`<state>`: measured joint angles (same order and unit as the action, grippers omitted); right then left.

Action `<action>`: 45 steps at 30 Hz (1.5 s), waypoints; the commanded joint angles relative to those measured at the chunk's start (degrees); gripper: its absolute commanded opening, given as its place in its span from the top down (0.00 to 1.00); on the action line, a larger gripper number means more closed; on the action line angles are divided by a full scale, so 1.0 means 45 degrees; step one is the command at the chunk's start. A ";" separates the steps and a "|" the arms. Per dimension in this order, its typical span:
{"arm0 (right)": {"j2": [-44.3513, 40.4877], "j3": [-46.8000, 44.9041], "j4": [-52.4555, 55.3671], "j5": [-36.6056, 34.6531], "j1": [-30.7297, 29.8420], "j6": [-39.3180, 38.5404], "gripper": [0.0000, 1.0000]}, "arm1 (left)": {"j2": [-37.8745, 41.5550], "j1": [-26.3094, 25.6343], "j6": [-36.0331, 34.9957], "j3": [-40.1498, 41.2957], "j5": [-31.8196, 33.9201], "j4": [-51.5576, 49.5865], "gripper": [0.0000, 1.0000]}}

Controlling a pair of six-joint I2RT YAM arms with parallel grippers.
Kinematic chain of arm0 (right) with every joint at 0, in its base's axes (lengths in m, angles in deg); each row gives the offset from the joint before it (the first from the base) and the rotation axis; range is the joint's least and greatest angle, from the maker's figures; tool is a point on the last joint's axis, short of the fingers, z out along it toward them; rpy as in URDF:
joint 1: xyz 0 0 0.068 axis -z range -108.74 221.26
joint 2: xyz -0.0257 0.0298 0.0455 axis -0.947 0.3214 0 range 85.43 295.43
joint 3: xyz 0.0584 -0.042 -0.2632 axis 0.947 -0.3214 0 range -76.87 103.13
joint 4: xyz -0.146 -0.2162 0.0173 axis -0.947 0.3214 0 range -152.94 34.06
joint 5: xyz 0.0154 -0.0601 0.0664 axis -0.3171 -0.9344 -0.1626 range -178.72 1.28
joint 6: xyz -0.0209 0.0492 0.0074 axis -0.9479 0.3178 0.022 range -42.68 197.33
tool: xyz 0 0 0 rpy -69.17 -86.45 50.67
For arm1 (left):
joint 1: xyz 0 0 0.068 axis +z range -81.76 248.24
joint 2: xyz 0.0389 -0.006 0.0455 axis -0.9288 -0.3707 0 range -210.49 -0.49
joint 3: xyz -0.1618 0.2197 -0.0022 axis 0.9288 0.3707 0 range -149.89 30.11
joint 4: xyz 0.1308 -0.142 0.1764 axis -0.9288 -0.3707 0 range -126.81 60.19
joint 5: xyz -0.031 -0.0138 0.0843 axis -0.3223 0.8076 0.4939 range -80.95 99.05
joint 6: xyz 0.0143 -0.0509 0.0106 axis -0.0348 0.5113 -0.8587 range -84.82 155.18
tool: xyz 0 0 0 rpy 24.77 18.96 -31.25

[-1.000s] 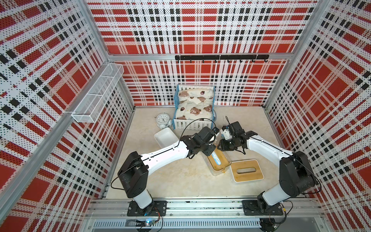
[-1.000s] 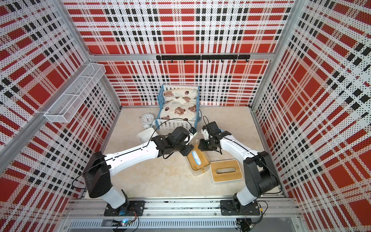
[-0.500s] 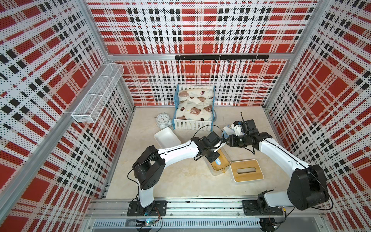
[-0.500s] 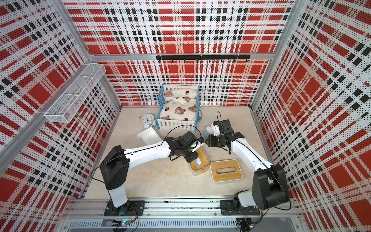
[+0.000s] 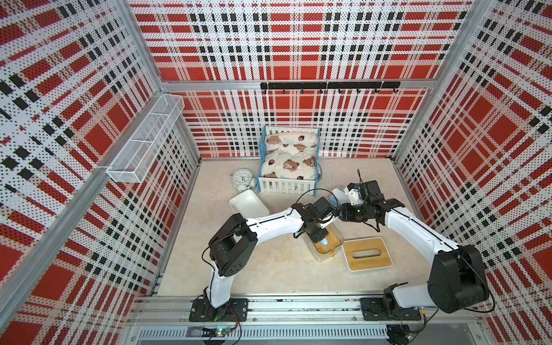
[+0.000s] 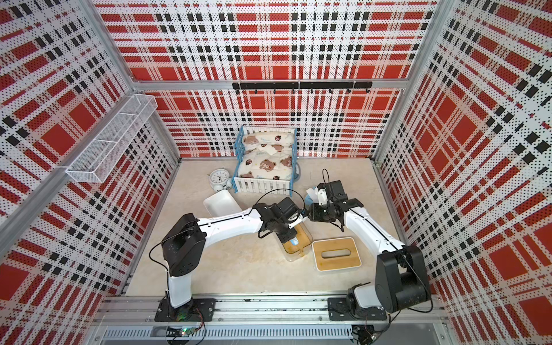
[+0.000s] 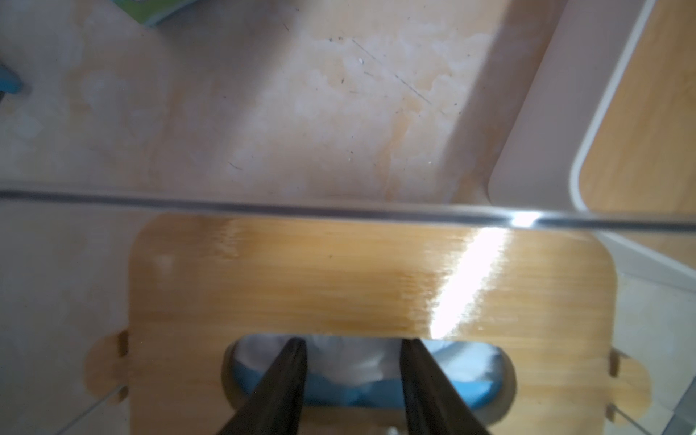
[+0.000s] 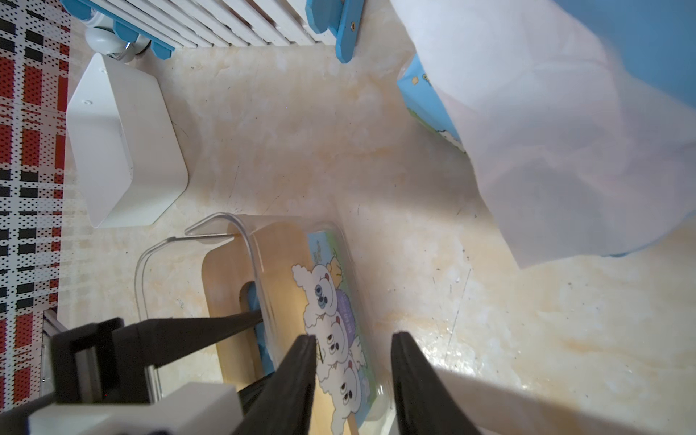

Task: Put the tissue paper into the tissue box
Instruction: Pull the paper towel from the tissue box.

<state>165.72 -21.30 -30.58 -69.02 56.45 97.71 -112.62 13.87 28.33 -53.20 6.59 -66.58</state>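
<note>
Straddling tissue paper [image 7: 350, 357] in tissue box [image 7: 263, 205] with left end effector [image 7: 354, 342], grasp unclear; right end effector [image 8: 350, 339] released, 1 o'clock.

The left arm has folded in: its elbow has swung from the counter's left side toward the middle. The left gripper [image 5: 317, 239], which hung above the clear tissue box [image 5: 340, 237] a second ago, has come down into it. Its fingers [image 7: 297, 350] now reach the slot of the wooden plate [image 7: 339, 278], and they have drawn closer together with a gap left between them.

The right arm's big joint has moved outward and toward the front rail. The right gripper [image 5: 340, 212] has pulled back from the left wrist, so the tissue pack [image 5: 339, 192] behind it shows more plainly.
</note>
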 commanded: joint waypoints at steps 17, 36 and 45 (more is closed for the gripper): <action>-0.0225 -0.0540 -0.0364 0.0419 0.0038 0.0000 0.61 | -0.1252 -0.0010 -0.0272 -0.0842 -0.0271 -0.1476 0.95; -0.0520 -0.1386 -0.0658 0.2637 -0.0020 -0.0077 0.60 | -0.0081 0.0761 0.0192 -0.0286 -0.1308 -0.0228 1.00; -0.0333 -0.1624 -0.1114 0.2788 -0.0595 0.0173 0.61 | 0.0282 0.0929 0.0211 -0.0111 -0.1485 0.0067 1.00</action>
<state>164.39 -28.21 -34.39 -59.62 55.33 98.08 -113.45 17.48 28.83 -54.35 0.36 -68.46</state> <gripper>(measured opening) 0.390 0.048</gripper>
